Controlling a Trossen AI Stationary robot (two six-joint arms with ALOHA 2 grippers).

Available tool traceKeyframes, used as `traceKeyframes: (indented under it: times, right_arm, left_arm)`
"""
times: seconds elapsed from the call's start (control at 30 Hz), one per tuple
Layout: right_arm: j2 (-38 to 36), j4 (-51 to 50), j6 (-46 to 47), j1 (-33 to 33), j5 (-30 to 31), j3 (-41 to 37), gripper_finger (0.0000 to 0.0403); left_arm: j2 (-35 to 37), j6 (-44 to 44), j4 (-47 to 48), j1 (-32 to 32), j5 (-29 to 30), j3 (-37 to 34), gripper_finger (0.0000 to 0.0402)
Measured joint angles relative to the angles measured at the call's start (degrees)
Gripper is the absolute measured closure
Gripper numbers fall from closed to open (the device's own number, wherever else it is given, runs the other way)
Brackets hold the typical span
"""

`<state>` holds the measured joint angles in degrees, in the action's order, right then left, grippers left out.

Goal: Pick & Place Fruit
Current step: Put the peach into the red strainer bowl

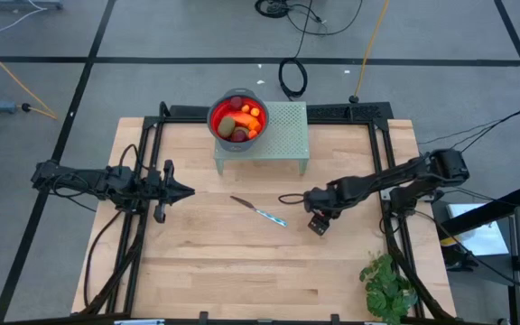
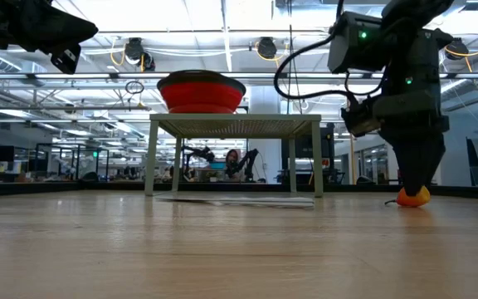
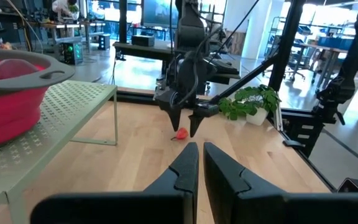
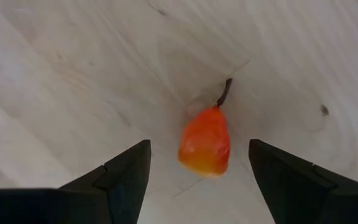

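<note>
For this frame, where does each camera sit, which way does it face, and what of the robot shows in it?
High: above the table, looking straight down; both arms, bowl on a green stand, knife.
Low: at tabletop height, looking level across; right hand over the orange fruit.
Left wrist: on the left arm, facing across the table; its own shut fingers, the right arm beyond.
Right wrist: pointing down at the wood; its open fingers flank the fruit.
Shared: both wrist views show that fruit.
</note>
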<state>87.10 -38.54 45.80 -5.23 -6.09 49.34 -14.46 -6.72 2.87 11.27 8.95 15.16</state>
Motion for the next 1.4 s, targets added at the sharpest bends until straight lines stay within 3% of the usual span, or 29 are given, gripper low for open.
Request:
traceKeyframes:
  times: [0.67, 1.4]
  right_arm:
    - [1.13, 0.67, -0.23, 0.0, 1.55, -0.1, 0.0144]
    - [1.06, 0.89, 1.48, 0.04, 0.96, -2.05, 0.0282]
  left_arm:
    - [0.0, -1.57, -0.02, 0.02, 0.07, 0.0, 0.0378]
    - [0.0, -1.73, -0.03, 0.01, 0.09, 0.0, 0.0378]
